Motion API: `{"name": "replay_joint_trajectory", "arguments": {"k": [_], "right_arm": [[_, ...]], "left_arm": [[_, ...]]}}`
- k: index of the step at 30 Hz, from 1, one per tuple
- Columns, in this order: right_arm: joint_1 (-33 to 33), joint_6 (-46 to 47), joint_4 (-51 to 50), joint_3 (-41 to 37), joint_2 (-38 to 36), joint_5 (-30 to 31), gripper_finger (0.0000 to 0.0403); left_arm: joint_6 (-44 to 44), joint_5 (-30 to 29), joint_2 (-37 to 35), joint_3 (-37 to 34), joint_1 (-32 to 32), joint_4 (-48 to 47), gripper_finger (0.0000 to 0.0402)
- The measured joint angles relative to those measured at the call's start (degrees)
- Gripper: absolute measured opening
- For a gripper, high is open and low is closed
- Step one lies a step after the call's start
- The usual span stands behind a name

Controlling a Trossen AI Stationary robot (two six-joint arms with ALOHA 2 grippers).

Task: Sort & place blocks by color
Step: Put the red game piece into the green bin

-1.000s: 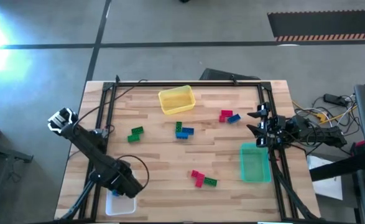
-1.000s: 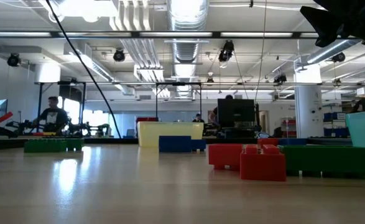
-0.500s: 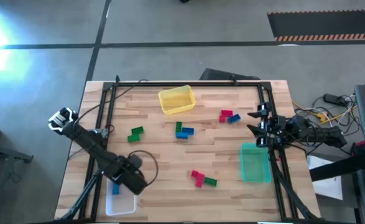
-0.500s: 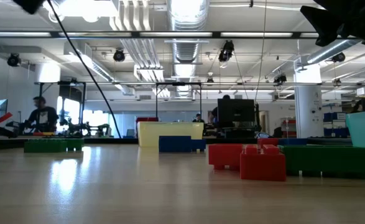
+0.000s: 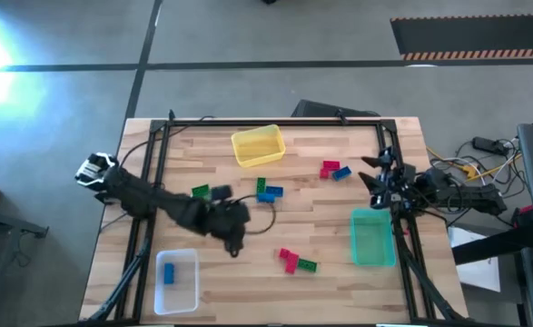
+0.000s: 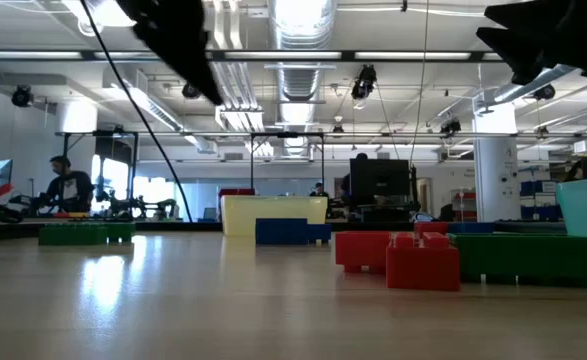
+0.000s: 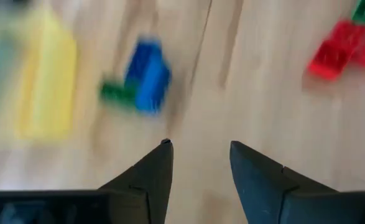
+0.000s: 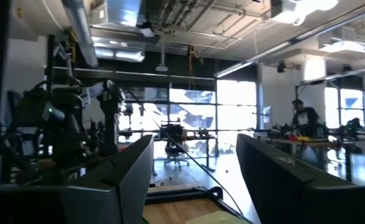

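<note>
The left gripper [image 5: 234,245] hangs over the middle of the tabletop [image 5: 330,272], its 2 fingers [image 7: 151,174] spread narrowly apart with nothing between them. Just beyond its tips lies a group of 2 blue blocks and 1 green block, and a red and green block cluster [image 5: 295,261] sits toward the near edge. A green block [image 5: 200,192] lies beside the left arm. 1 blue block [image 5: 168,271] rests inside the clear bin [image 5: 186,289] at the near left corner. Red and blue blocks [image 5: 334,170] lie toward the right edge, between the yellow bin [image 5: 258,145] and the green bin [image 5: 370,238]. The right gripper [image 5: 372,178] waits at the right edge, its fingers [image 8: 129,168] apart and empty.
</note>
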Motion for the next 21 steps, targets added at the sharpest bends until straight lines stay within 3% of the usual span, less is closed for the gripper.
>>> {"name": "replay_joint_trajectory", "arguments": {"k": [5, 8, 15, 18, 21], "right_arm": [[0.00, 0.02, 0.53, 0.00, 1.27, 3.00, 0.0219], [0.00, 0.02, 1.38, 0.00, 1.93, 7.15, 0.0219], [0.01, -1.81, 1.57, 0.06, 3.04, 13.60, 0.0219], [0.00, -3.82, 1.62, 0.39, 3.87, 21.41, 0.0219], [0.02, -1.64, 1.59, 0.73, 4.45, 32.92, 0.0219]], "left_arm": [[21.70, -0.37, -0.08, -0.65, 7.10, 12.81, 0.0125], [28.85, -0.34, -0.17, -1.05, 11.48, 13.48, 0.0117], [34.93, 4.56, -3.14, -1.99, 21.56, 13.72, 0.0099], [36.55, 6.43, -4.58, -1.99, 24.66, 15.29, 0.0093], [34.07, 6.66, -6.31, -1.99, 26.59, 17.55, 0.0089]]}}
